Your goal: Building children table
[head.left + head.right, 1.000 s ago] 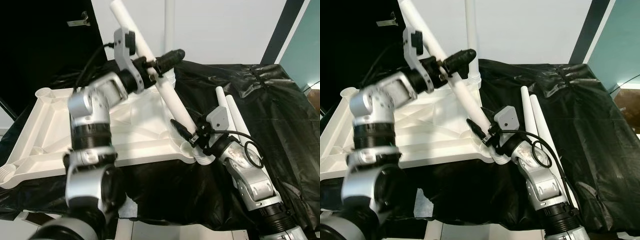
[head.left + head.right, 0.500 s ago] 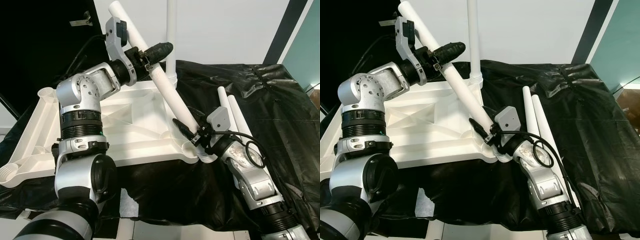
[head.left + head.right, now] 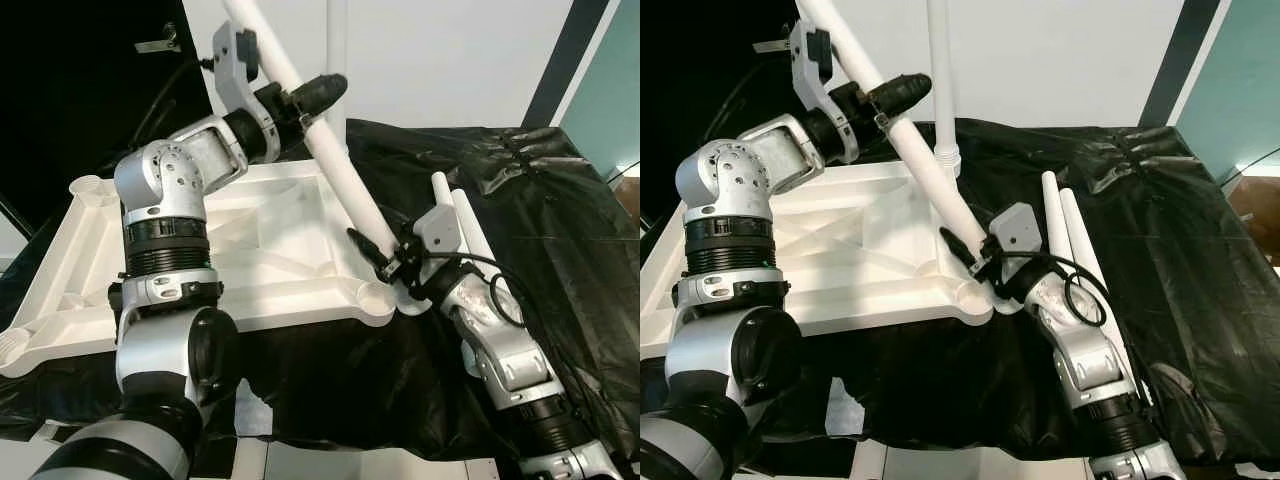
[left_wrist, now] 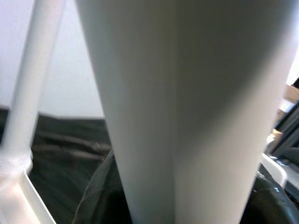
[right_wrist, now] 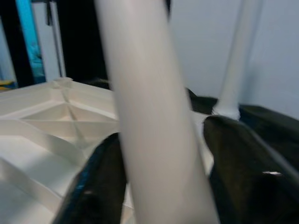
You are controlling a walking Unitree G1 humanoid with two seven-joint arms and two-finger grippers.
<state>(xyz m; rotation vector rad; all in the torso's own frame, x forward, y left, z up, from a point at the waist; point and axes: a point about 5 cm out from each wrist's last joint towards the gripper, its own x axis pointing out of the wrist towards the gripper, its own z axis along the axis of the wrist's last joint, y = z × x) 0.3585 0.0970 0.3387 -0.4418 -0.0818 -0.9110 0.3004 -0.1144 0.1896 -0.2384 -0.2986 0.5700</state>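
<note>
Leg (image 3: 340,170) clamped between left hand (image 3: 300,100); right hand (image 3: 385,262).

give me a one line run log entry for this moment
step: fit leg to corner socket | left gripper: shut on tilted leg, upper part | right gripper: around leg near its foot | tabletop: upside down | spare legs: on black sheet

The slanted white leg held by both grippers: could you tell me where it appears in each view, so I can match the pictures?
Left eye view: slanted white leg, running from top centre down to the tabletop's near right corner.
Right eye view: the same diagonal, left of centre.
Left wrist view: a broad white shaft up close.
Right wrist view: a shaft between two black fingers.
Shared landmark: the upright leg already fitted at the far corner.
</note>
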